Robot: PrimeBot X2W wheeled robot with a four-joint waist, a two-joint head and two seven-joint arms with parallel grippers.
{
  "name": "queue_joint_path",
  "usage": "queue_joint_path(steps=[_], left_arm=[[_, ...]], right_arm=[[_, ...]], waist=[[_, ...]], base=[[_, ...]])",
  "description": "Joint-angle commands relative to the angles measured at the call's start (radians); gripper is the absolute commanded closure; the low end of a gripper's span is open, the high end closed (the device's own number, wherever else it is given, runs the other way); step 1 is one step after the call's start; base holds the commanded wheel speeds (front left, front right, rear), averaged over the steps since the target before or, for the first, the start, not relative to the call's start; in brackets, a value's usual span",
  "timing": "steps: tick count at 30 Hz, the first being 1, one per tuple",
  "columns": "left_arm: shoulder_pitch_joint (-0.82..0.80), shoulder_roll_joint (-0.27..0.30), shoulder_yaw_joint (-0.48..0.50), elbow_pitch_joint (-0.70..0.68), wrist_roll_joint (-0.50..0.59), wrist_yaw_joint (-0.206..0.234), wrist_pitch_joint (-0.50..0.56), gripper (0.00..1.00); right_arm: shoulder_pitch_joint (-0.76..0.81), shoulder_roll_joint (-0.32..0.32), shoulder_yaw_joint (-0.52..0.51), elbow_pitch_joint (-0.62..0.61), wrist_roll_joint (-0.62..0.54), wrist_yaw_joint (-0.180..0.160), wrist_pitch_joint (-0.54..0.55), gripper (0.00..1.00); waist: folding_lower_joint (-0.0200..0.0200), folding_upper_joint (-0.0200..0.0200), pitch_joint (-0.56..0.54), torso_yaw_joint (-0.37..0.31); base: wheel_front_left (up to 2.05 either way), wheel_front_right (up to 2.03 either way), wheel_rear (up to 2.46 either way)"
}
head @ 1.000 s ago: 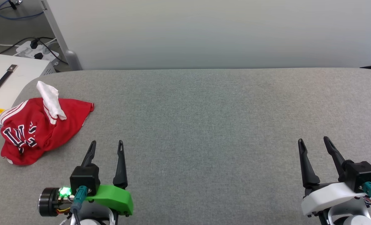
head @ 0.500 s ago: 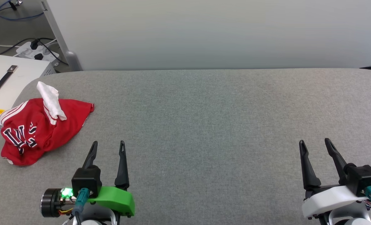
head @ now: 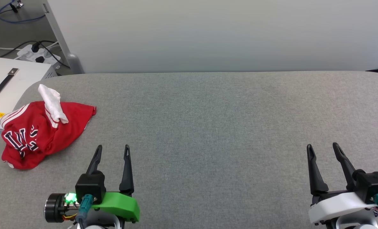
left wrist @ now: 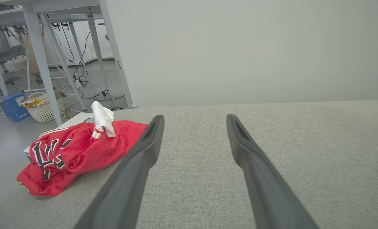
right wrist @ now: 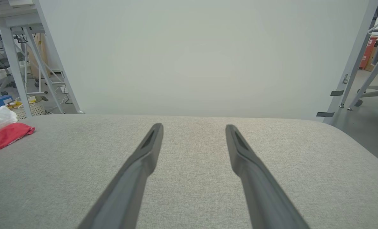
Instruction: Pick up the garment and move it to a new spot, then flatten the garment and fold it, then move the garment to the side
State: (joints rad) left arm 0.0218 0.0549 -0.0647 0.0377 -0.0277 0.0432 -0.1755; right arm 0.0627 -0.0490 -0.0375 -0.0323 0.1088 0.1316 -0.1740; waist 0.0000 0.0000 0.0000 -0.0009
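Room for moving is wide on the grey worktop (head: 208, 127). Flat grey cloth runs from the left fingers (head: 125, 168) all the way across to the right fingers (head: 314, 171). The far edge of the worktop meets a pale wall (head: 208, 31), and the far corners are round. Past the left edge sit a white box (head: 4, 79) with a black handle and a plug strip (head: 39, 54) on the floor.

The shirt (head: 39, 136) lies in a crumpled heap at the far left, right by the left edge of the worktop. It is red with black and white letters, and a white cloth (head: 52, 101) sticks up on top.

The left fingers are apart and hold nothing. They point toward the wall. The shirt is ahead of them and off to their left, near but not touching. In the left wrist view the shirt (left wrist: 77, 149) shows just beside the left finger.

The right fingers are apart too and hold nothing. They are on the right side, well apart from the shirt. In the right wrist view the shirt (right wrist: 4, 136) is a small red bit at the left side.
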Motion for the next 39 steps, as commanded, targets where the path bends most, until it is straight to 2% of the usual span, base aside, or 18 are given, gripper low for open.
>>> queue_joint_path(steps=[1,39], left_arm=[[0.014,-0.003,-0.004,0.004,-0.006,0.007,-0.009,0.0],[0.028,-0.005,-0.034,0.041,-0.014,0.036,-0.086,0.0]], right_arm=[[0.017,-0.001,-0.004,0.004,0.01,-0.001,-0.012,0.0],[0.052,-0.001,-0.012,0.028,0.037,-0.001,-0.088,0.0]], waist=[[0.0,0.0,0.0,0.0],[0.0,0.0,-0.004,0.015]], base=[[0.0,0.0,0.0],[0.0,0.0,0.0]])
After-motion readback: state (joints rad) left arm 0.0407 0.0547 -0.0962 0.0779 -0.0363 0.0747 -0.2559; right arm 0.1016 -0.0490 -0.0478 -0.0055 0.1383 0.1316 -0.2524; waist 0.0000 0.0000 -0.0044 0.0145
